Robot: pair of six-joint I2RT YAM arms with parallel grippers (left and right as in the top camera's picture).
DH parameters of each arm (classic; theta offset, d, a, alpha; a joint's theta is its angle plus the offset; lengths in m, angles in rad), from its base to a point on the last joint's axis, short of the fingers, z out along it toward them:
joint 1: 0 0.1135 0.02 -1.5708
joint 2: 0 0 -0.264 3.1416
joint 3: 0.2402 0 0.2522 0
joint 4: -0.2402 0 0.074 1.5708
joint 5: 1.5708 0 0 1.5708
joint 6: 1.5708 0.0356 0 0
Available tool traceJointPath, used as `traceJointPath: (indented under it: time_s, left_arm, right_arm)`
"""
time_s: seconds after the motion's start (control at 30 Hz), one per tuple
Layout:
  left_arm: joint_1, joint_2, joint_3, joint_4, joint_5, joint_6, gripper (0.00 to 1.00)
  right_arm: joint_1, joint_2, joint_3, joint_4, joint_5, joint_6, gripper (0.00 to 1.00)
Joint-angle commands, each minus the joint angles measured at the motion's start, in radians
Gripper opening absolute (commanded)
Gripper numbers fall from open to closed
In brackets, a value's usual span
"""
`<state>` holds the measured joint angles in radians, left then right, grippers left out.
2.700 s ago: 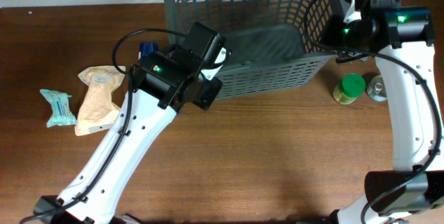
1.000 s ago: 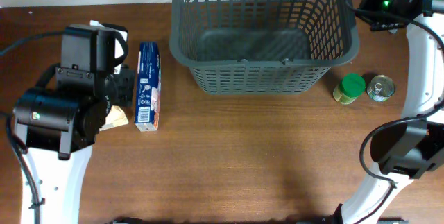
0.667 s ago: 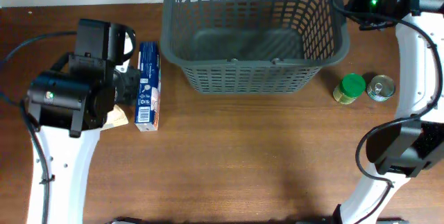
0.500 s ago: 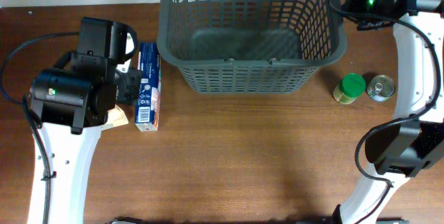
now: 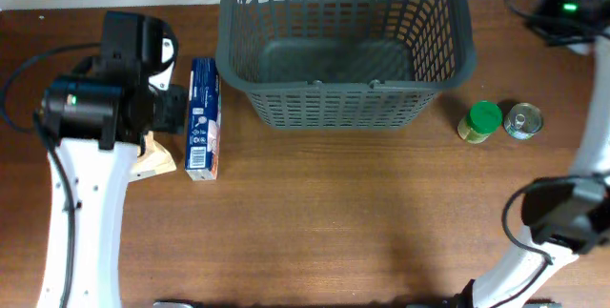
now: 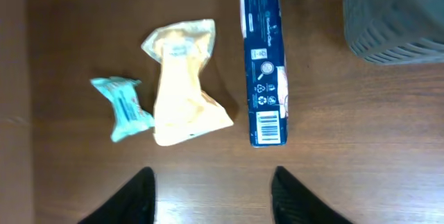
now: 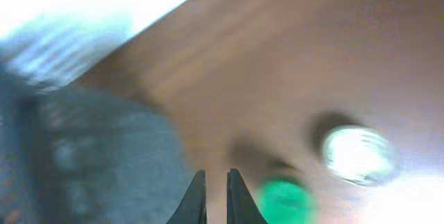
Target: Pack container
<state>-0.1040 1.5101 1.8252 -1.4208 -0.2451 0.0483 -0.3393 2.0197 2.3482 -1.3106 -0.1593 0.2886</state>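
Note:
The container is a large dark grey lattice basket [image 5: 343, 108] at the back middle of the table, with nothing in it. Its corner shows in the left wrist view [image 6: 395, 16] and it is a blur in the right wrist view [image 7: 90, 154]. My left gripper [image 6: 215, 182] is open and empty, high above bare wood in front of a blue box [image 6: 261, 57], a tan pouch [image 6: 184, 82] and a teal packet [image 6: 123, 107]. My right gripper [image 7: 216, 189] has its fingers nearly together with nothing between them, above the table right of the basket.
The blue box [image 5: 201, 117] lies left of the basket. The tan pouch [image 5: 157, 160] is mostly under my left arm. A green-lidded jar [image 5: 481, 120] and a tin can [image 5: 521, 120] stand right of the basket; both also show in the right wrist view [image 7: 284, 200] [image 7: 357, 154].
The basket has slid a little to the left. My right arm has pulled away from the basket's right rim toward the far right. My left arm has moved well to the left.

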Motion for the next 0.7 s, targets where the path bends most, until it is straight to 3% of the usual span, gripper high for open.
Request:
traceJointPath:
  time_s: [0.0, 0.1, 0.13, 0.17, 0.2, 0.67]
  left_arm:
    - [0.045, 0.065, 0.003, 0.031, 0.106, -0.011, 0.65]
    - [0.071, 0.132, 0.003, 0.064, 0.135, -0.010, 0.70]
    - [0.079, 0.164, 0.003, 0.069, 0.151, -0.009, 0.75]
    - [0.085, 0.199, 0.003, 0.067, 0.168, -0.006, 0.80]
    - [0.090, 0.249, 0.003, 0.054, 0.199, 0.025, 0.98]
    - [0.094, 0.652, 0.003, 0.144, 0.232, 0.089, 0.99]
  right_arm:
    - [-0.079, -0.147, 0.075, -0.056, 0.239, 0.008, 0.04]
    - [-0.130, -0.185, 0.075, -0.078, 0.322, 0.008, 0.04]
    - [-0.154, -0.192, 0.075, -0.085, 0.329, 0.007, 0.14]
    - [-0.181, -0.194, 0.075, -0.092, 0.328, 0.007, 0.46]
    - [-0.211, -0.194, 0.074, -0.101, 0.328, 0.007, 0.99]
    - [-0.245, -0.194, 0.069, -0.100, 0.329, 0.007, 0.99]
